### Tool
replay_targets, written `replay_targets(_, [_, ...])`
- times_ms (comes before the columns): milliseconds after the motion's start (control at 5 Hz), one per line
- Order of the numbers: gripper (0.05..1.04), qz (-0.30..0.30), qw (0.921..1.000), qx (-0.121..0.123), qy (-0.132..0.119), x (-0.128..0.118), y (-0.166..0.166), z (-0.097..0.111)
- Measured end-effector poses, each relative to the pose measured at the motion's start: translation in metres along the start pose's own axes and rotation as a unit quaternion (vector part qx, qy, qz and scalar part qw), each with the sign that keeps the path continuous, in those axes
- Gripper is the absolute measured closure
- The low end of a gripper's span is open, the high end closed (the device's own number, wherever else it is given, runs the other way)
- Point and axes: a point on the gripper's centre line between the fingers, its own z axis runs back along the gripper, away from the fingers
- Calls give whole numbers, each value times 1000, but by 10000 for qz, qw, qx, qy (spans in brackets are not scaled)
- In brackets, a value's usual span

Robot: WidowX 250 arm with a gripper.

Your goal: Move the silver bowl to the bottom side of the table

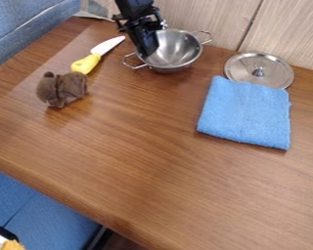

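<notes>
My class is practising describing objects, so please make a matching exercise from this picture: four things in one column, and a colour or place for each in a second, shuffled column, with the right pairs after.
Things
1. Bowl
2. Towel
3. Knife
4. Toy

Descriptions
A. Yellow handle
B. Brown all over
C. Silver, with the gripper at its rim
D. Blue and folded

Right pairs: 1-C, 2-D, 3-A, 4-B

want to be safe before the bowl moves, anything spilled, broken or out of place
Nothing looks spilled or broken. One small oddity: the blue cloth seems to lie over the near rim of the lid.
</notes>
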Motion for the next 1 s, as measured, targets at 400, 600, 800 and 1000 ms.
replay_targets(400, [1007, 115, 9998, -15, -188, -11, 5, 22])
replay_targets(600, [1007, 99, 9996, -151, -234, -27, -11, 34])
replay_targets(800, [1007, 4, 9999, -59, -114, -52, -25, 42])
replay_targets(1000, [1007, -160, 9998, -65, 30, -78, -38, 39])
